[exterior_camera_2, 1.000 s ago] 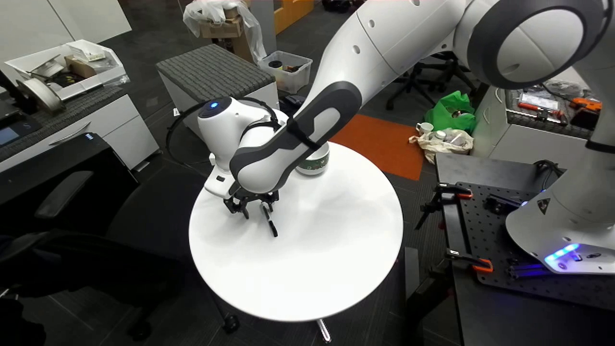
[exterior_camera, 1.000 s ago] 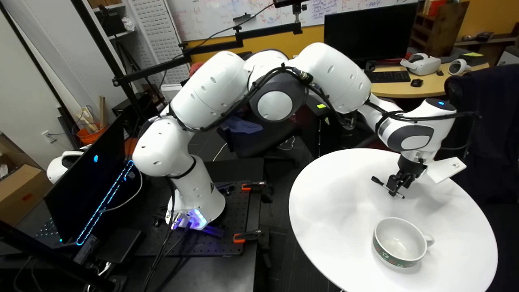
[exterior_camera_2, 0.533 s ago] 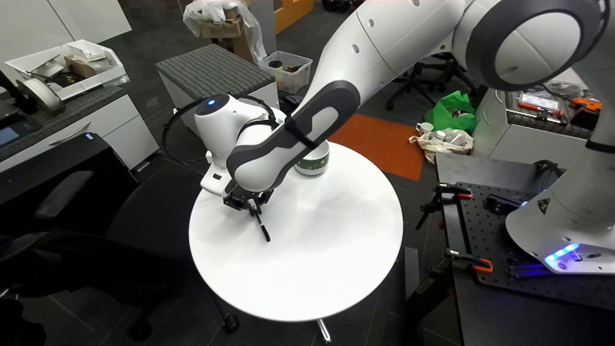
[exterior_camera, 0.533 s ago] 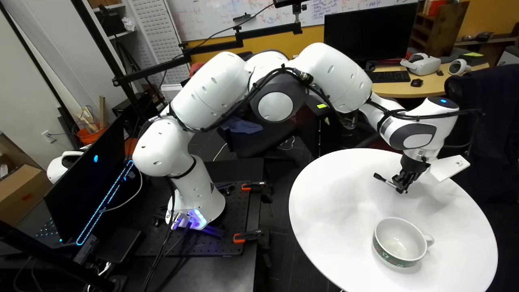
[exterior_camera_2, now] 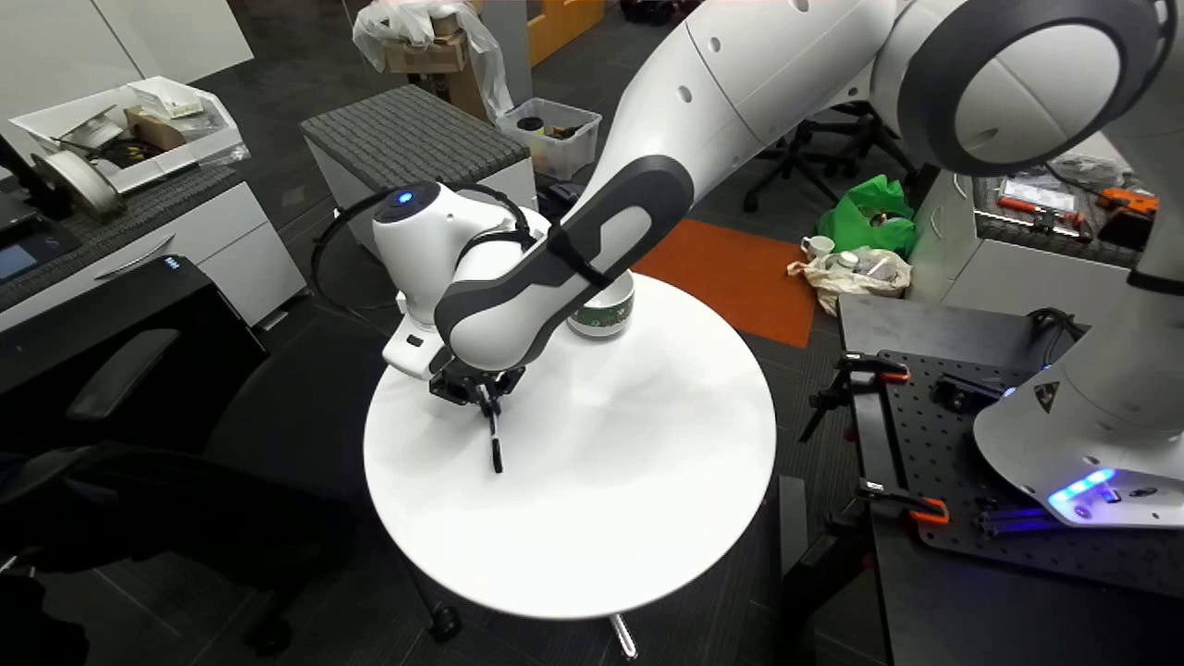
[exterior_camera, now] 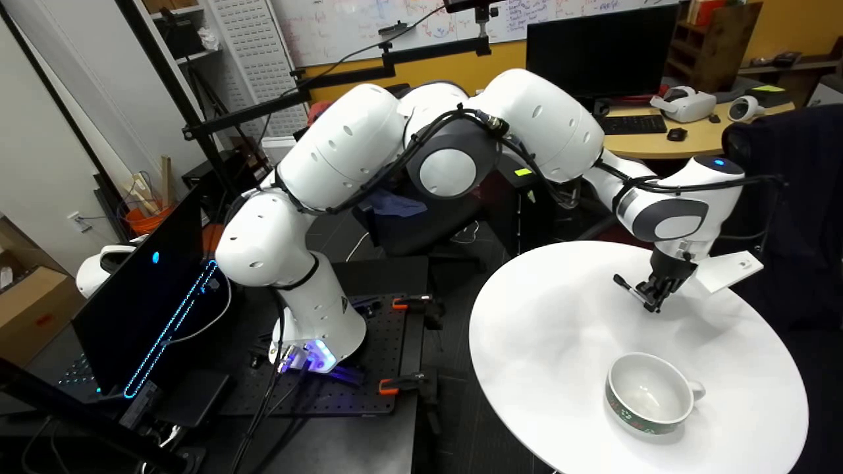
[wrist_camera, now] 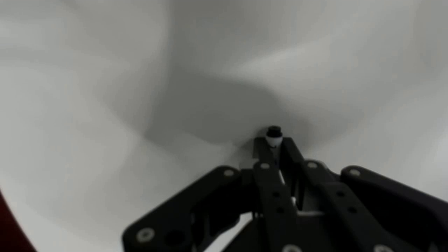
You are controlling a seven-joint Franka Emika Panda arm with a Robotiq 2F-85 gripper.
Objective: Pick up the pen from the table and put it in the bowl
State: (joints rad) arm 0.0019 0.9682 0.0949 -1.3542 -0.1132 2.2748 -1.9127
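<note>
The pen, white with dark ends, is pinched between the fingertips of my gripper [wrist_camera: 273, 146]. In the wrist view the pen [wrist_camera: 274, 140] pokes out just past the tips. Its dark far end [exterior_camera_2: 497, 455] sticks out from the gripper [exterior_camera_2: 486, 396] in an exterior view, low over the round white table [exterior_camera_2: 601, 499]. Whether the pen still touches the tabletop I cannot tell. The white bowl [exterior_camera: 633, 417], with a handle and a green patterned band, stands upright on the table, apart from the gripper [exterior_camera: 652, 305]. My arm partly covers the bowl [exterior_camera_2: 603, 319] in an exterior view.
A dark chair [exterior_camera_2: 277, 416] stands close to the table edge, near the wrist. The robot's base sits on a black bench [exterior_camera: 388, 434] with orange-tipped clamps, a gap away from the table. A tan desk [exterior_camera: 632, 146] with monitor and keyboard lies behind.
The jaws have come together on the pen. The gripper has shifted slightly away from the base, and the pen has swung round to line up with the fingers.
</note>
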